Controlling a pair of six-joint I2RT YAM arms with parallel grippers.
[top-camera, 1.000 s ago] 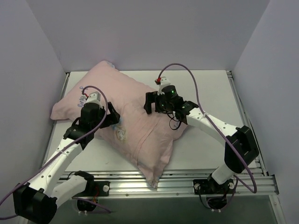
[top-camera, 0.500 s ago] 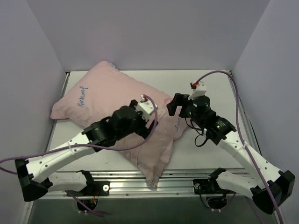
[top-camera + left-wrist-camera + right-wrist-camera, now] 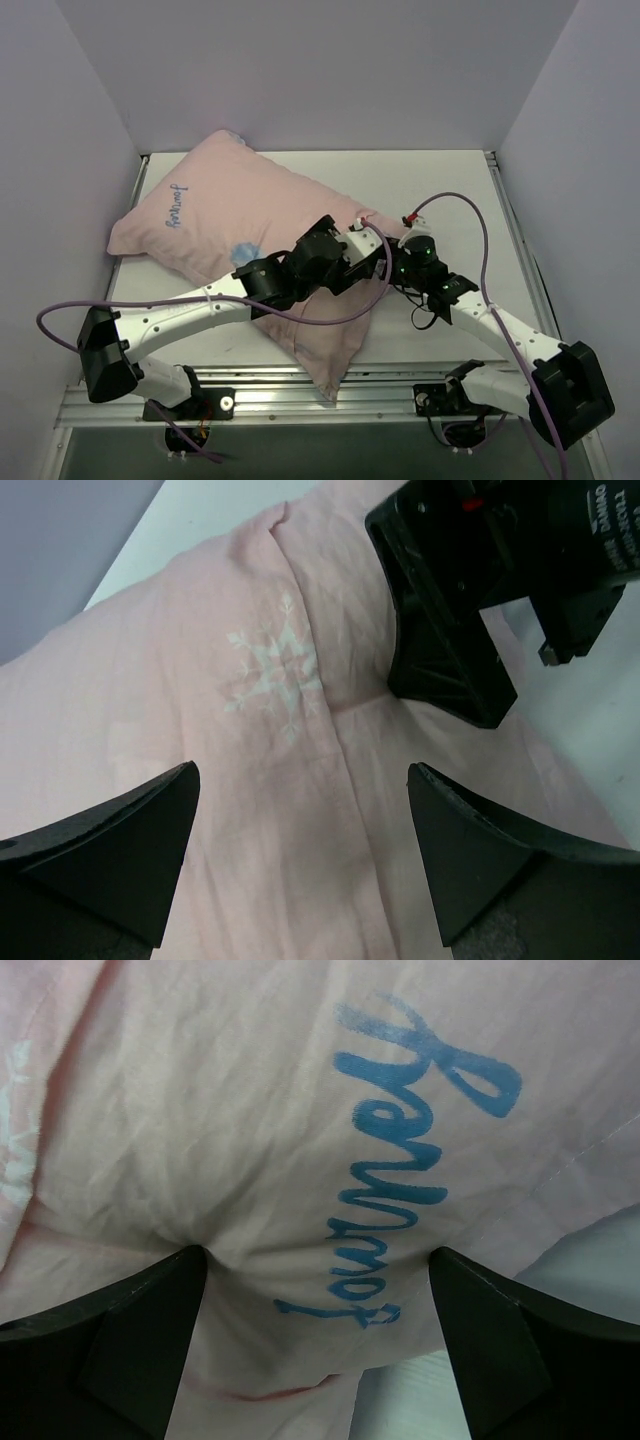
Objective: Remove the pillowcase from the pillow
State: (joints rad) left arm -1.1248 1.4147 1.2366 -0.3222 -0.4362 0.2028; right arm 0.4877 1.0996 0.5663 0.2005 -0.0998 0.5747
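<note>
Pillowcase [image 3: 200, 215], pale pink side up and apparently still fully over the pillow, lies slantwise across the bench [image 3: 450, 190]. Both my sets of jaws meet at its right-hand edge, probably because the seam [image 3: 340, 740] there marks the opening. My left jaws hang wide open above a white snowflake [image 3: 272, 675]. My right jaws are open too, with their tips pressed into the cloth around blue cursive script [image 3: 400, 1150] that may read "Journey", though I can't be sure.

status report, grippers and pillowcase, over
Left gripper open above pillowcase. Right gripper open, tips on it by blue script. Pillowcase fully on. Grippers close together.
</note>
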